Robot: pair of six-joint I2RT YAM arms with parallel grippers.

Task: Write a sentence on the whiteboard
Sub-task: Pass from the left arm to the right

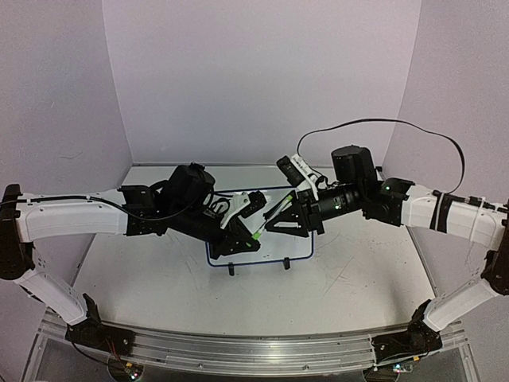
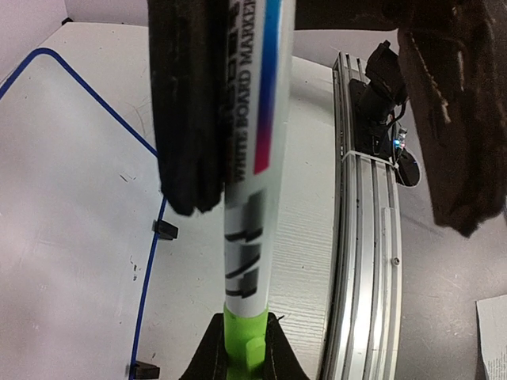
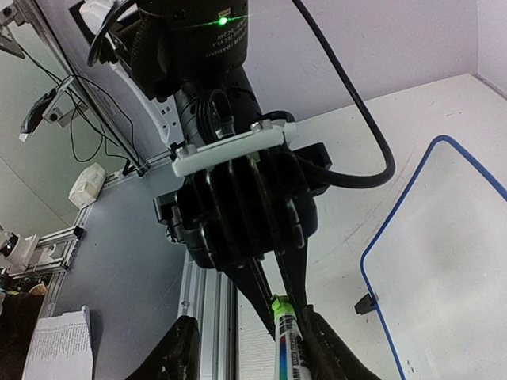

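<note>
The whiteboard (image 1: pixel 266 253) lies flat at the table's middle, blue-rimmed, with two black feet on its near edge. No sentence shows on it. It also shows in the left wrist view (image 2: pixel 63 206) and the right wrist view (image 3: pixel 451 261). A white marker (image 1: pixel 271 220) with a green cap (image 2: pixel 242 336) hangs above the board between both grippers. My left gripper (image 2: pixel 242 348) is shut on the green cap (image 3: pixel 282 305). My right gripper (image 3: pixel 249 352) is open around the marker's barrel (image 3: pixel 290 360), one finger (image 2: pixel 186 119) touching it, the other (image 2: pixel 459 119) well apart.
An aluminium rail (image 1: pixel 254 350) runs along the table's near edge, also in the left wrist view (image 2: pixel 364 277). A black cable (image 1: pixel 382 122) loops above the right arm. Purple walls close the back and sides. A paper sheet (image 3: pixel 59 344) lies beyond the rail.
</note>
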